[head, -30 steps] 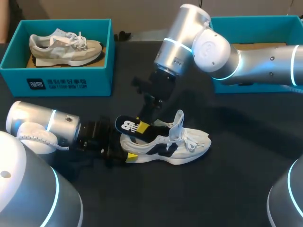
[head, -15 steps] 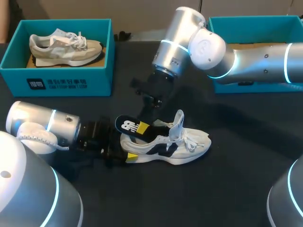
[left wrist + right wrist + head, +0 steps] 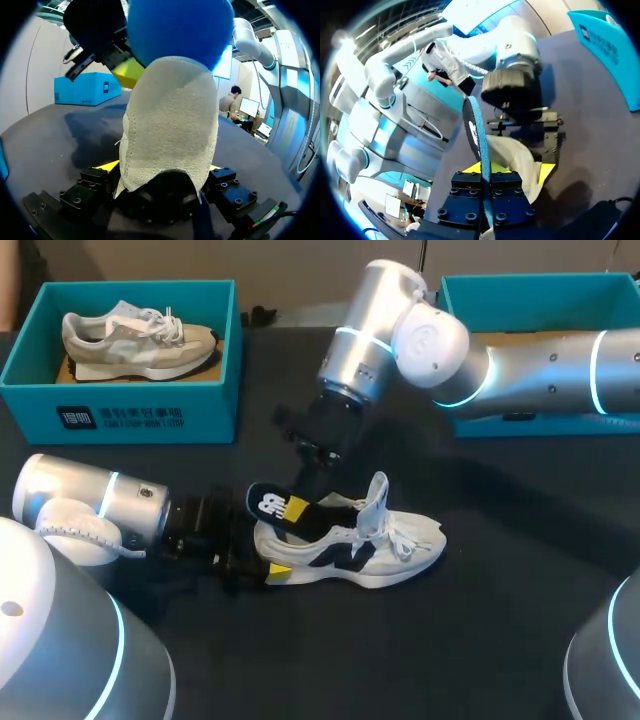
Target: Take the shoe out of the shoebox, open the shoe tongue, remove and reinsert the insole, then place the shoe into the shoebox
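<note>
Our left gripper (image 3: 264, 552) is clamped on the heel of the white shoe (image 3: 360, 550), which rests on the table (image 3: 480, 640). Our right gripper (image 3: 299, 503) pinches the insole (image 3: 270, 505), which stands partly out of the shoe.

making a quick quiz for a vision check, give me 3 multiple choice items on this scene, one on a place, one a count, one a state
1. Where is the white shoe?
A in the left box
B on the table
C in the right box

2. How many teal boxes are there?
A one
B three
C two

3. How is the insole?
A partly out of the white shoe, pinched by the right gripper
B flat inside the shoe
C alone on the table

Answers:
1 B: the head view shows it on the dark table, outside both boxes.
2 C: one box stands at each far corner.
3 A: its black end sticks up from the shoe's heel opening, and the right wrist view shows it between both fingers.
</note>
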`<action>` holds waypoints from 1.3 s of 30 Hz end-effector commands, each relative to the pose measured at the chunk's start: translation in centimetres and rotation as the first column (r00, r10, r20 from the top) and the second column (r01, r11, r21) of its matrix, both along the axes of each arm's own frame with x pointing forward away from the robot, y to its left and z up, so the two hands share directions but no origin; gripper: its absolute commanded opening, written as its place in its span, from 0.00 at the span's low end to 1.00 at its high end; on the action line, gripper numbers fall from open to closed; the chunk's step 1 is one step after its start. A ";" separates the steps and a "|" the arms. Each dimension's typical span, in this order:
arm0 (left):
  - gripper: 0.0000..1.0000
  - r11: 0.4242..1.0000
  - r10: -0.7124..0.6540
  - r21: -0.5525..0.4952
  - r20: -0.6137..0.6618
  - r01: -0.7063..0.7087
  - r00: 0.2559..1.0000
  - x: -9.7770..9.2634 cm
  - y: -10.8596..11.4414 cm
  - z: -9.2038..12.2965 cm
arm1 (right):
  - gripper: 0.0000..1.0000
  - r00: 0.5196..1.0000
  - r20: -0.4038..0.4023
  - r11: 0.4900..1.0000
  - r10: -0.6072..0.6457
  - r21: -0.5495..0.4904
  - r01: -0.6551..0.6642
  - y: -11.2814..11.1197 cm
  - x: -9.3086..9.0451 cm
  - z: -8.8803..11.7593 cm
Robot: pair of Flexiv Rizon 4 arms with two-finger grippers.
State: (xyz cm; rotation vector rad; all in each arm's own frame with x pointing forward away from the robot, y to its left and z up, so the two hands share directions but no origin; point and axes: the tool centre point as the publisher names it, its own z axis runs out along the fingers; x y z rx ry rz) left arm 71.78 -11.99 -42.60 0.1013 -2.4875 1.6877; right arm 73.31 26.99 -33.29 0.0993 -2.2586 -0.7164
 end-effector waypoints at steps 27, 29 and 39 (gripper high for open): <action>0.00 1.000 0.000 0.002 0.000 0.000 1.000 0.1 -0.1 -0.3 | 0.00 0.800 0.246 0.818 -0.547 0.357 0.450 2.0 9.7 14.6; 0.00 1.000 0.000 0.002 0.000 0.000 1.000 0.1 -0.1 -0.3 | 0.00 0.759 0.264 0.781 -0.595 0.414 0.468 1.8 10.3 15.3; 0.00 1.000 0.000 0.002 0.000 0.000 1.000 0.1 -0.1 -0.3 | 0.00 0.649 0.287 0.675 -0.704 0.554 0.487 0.5 13.3 18.2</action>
